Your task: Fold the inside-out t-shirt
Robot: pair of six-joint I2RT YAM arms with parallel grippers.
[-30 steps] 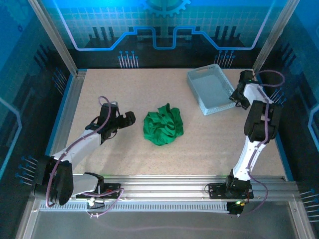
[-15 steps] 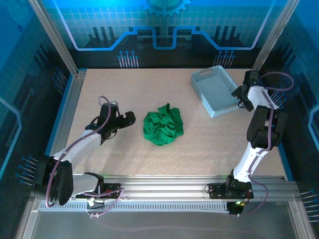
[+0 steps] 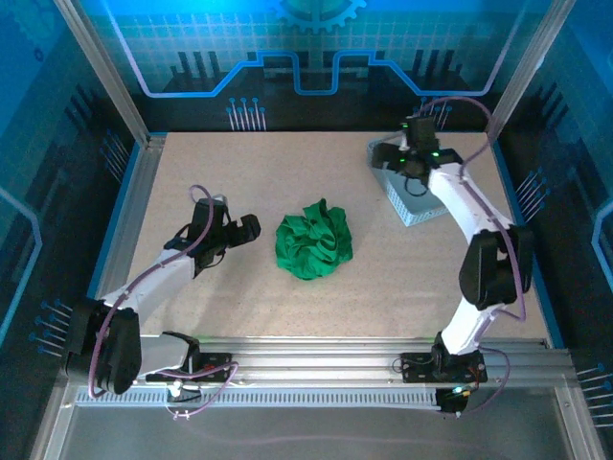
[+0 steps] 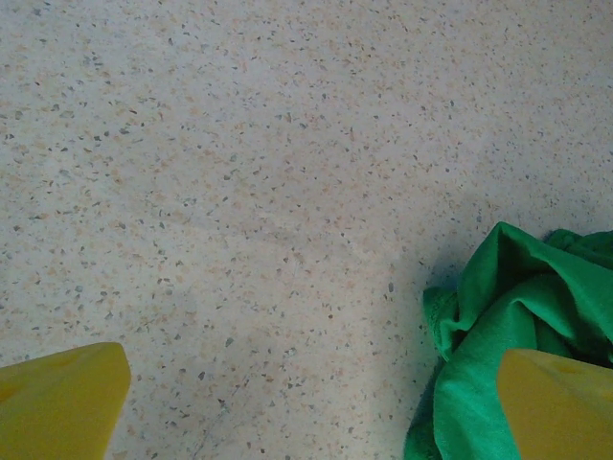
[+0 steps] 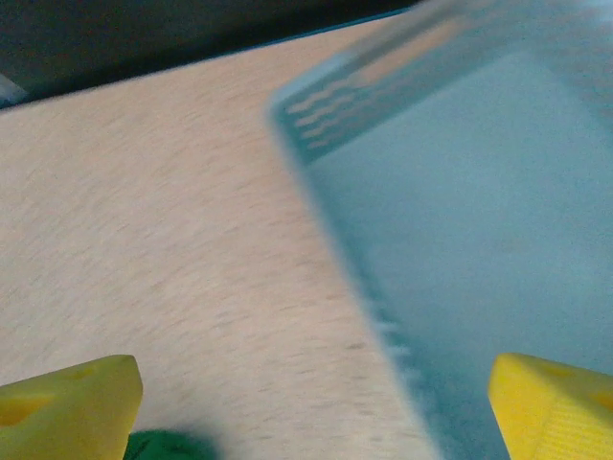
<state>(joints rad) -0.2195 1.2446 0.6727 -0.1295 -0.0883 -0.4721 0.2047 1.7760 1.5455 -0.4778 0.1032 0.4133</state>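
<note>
The inside-out t-shirt (image 3: 314, 240) lies as a crumpled bright green heap in the middle of the table. My left gripper (image 3: 247, 228) hovers just left of it, open, with nothing between its yellow fingertips (image 4: 59, 398). In the left wrist view the shirt's edge (image 4: 517, 316) reaches to the right fingertip. My right gripper (image 3: 414, 177) is stretched out over the basket at the back right. It is open and empty, its fingertips (image 5: 67, 402) wide apart. A scrap of green shirt (image 5: 163, 447) shows at the bottom of the blurred right wrist view.
A pale mesh basket (image 3: 407, 213) stands at the back right, partly under the right arm; in the right wrist view it (image 5: 479, 192) is blurred. Aluminium frame posts and rails edge the table. Bare tabletop (image 3: 239, 172) surrounds the shirt.
The right arm swung left from the basket's right rim to above the basket, and its jaws opened wider. The basket shifted slightly right. The left arm and shirt stayed still.
</note>
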